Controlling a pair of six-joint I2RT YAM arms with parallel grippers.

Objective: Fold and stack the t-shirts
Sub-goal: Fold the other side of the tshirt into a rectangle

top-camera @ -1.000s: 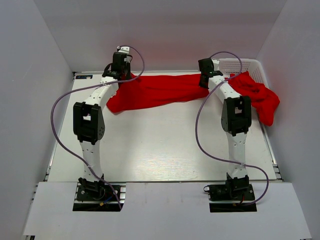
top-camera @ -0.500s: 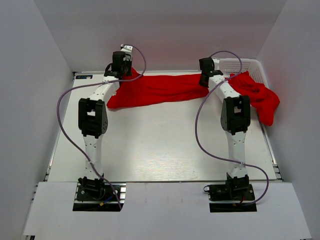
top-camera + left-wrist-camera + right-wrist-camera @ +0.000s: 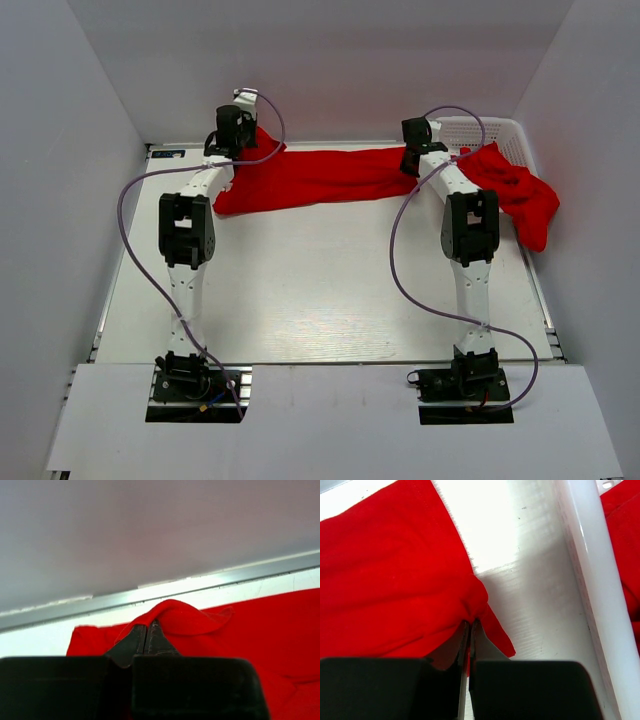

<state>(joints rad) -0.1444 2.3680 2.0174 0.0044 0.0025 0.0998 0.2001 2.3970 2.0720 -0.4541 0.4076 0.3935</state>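
Both arms are extended toward the far edge of the surface [image 3: 320, 290]. A red t-shirt [image 3: 320, 178] is stretched between them there, one end pinched in the closed left claw [image 3: 147, 630], the other in the closed right claw [image 3: 470, 629]. More red cloth [image 3: 520, 195] is draped over the white basket [image 3: 485, 127].

Wht walls [image 3: 320, 60], wht table [image 3: 320, 290]
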